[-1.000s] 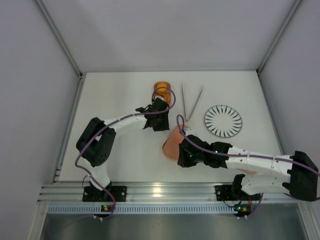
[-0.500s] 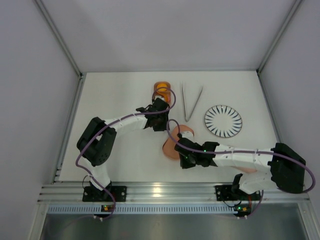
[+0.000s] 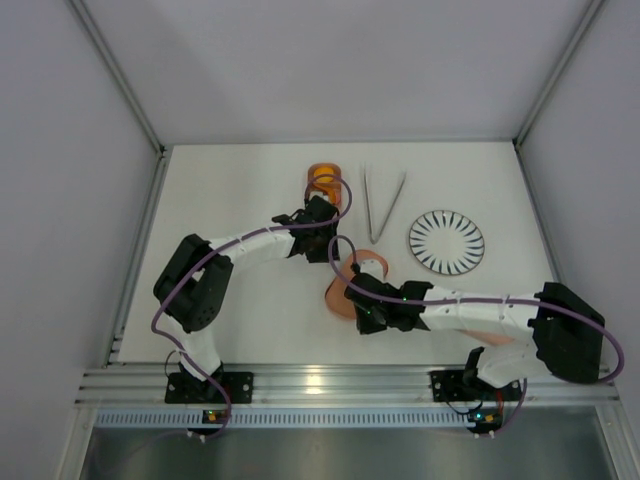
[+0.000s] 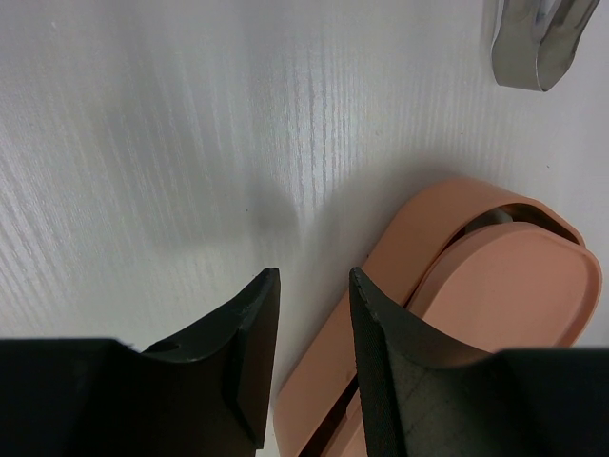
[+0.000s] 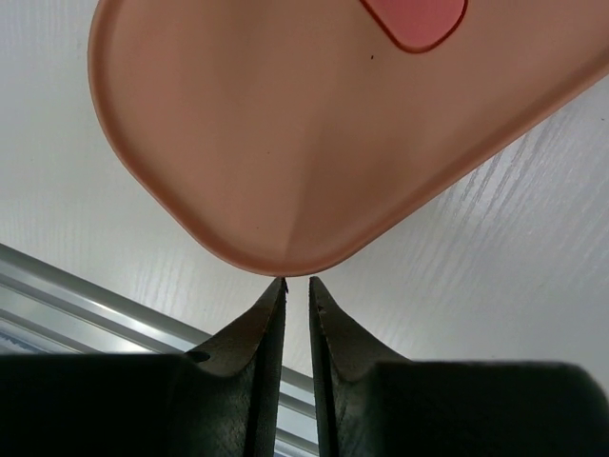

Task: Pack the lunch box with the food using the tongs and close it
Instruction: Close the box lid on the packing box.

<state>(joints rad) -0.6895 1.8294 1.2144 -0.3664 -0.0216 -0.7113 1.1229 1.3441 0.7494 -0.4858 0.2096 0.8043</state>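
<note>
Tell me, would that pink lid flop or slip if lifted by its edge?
Probably stiff: the pink lid shows a flat, unbent oval with only the right fingers at its rim. The smooth plastic looks slippery, so such a narrow pinch might let it swivel. It looks thin, so likely light.

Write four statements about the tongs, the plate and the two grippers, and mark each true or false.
1. The tongs lie on the table, held by neither gripper. True.
2. The striped plate carries food. False: nothing shows on it.
3. The right gripper pinches the rim of a pink lunch box piece. True.
4. The left gripper is shut on the tongs. False: its jaws stand open with nothing between them.
</note>
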